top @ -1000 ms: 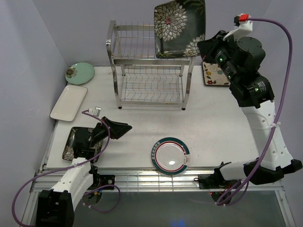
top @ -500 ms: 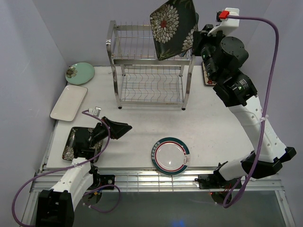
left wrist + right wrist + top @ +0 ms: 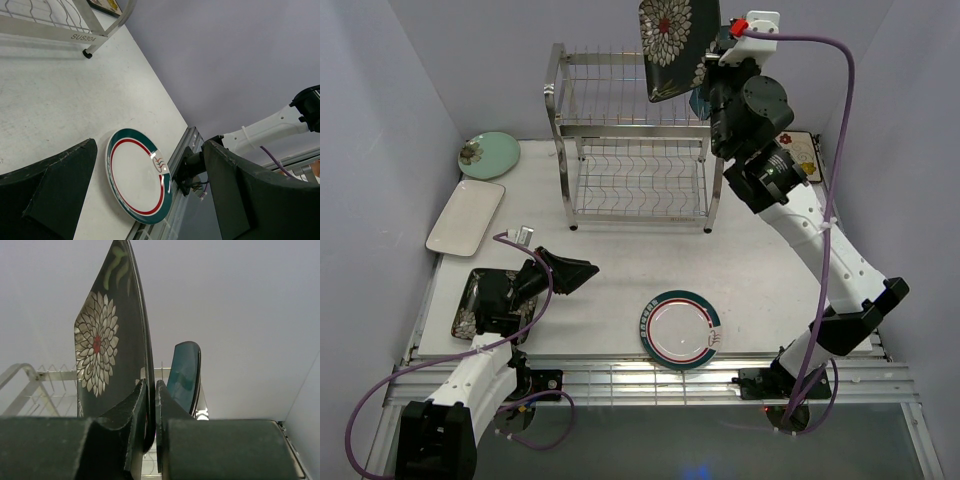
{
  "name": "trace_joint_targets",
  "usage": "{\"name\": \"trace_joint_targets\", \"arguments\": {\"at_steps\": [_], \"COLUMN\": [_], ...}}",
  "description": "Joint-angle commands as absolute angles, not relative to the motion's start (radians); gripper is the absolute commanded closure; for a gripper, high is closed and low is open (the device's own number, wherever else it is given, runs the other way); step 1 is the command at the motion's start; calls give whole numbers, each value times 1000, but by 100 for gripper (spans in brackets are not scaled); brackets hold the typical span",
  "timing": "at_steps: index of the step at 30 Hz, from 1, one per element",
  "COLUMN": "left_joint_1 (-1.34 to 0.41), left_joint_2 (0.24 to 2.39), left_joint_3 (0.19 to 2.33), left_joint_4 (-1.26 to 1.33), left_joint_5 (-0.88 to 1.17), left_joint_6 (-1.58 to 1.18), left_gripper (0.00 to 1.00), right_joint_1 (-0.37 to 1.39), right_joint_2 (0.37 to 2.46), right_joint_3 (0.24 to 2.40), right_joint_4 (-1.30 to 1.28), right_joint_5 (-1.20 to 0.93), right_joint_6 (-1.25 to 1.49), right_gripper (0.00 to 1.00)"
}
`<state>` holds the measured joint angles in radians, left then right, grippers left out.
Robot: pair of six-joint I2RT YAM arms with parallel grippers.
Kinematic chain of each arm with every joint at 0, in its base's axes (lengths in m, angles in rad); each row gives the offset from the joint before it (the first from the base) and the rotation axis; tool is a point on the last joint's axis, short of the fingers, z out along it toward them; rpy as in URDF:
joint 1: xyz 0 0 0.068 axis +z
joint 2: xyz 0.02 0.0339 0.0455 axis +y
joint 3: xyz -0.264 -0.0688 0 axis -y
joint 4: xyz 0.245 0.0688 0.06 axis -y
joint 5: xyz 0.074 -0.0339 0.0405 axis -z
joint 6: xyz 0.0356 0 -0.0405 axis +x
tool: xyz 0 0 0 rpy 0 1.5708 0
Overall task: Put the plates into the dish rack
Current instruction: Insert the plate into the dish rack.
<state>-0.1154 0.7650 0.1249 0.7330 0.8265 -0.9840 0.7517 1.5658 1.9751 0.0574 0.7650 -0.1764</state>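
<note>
My right gripper [image 3: 706, 72] [image 3: 151, 383] is shut on the edge of a dark floral square plate [image 3: 676, 40] [image 3: 107, 350], held upright high above the right end of the steel dish rack [image 3: 635, 150]. A plain teal plate [image 3: 184, 374] stands on edge just behind it. My left gripper [image 3: 582, 272] [image 3: 149, 146] is open and empty, low over the table, aimed toward the round white teal-rimmed plate [image 3: 681, 329] [image 3: 137, 175]. A second dark floral square plate [image 3: 470, 305] lies under the left arm.
A pale green round plate [image 3: 488, 154] and a white rectangular plate [image 3: 466, 216] lie at the far left. A cream flowered square plate [image 3: 806, 152] lies at the far right, partly behind the right arm. The rack's wire shelves [image 3: 47, 385] show below the held plate.
The right arm has swung left and upward with the floral plate, from right of the rack to above its right end, turning the plate more edge-on. The left arm has stayed still.
</note>
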Motion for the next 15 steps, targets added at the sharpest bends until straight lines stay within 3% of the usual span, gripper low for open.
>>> {"name": "trace_joint_targets", "arguments": {"at_steps": [1,15], "left_joint_1": [-118,-118], "left_joint_2": [767,772], "left_joint_3": [153,155], "left_joint_4": [733,733], "left_joint_5": [821,821], "left_joint_6": [-973,-974], "left_gripper": [2,2], "right_joint_1": [759,761], "right_joint_2": [1542,1592], "right_joint_3": [2051,2008], "right_joint_4": [408,713], "right_joint_5": [818,833], "right_joint_6": [-265,-527], "right_gripper": [92,92]}}
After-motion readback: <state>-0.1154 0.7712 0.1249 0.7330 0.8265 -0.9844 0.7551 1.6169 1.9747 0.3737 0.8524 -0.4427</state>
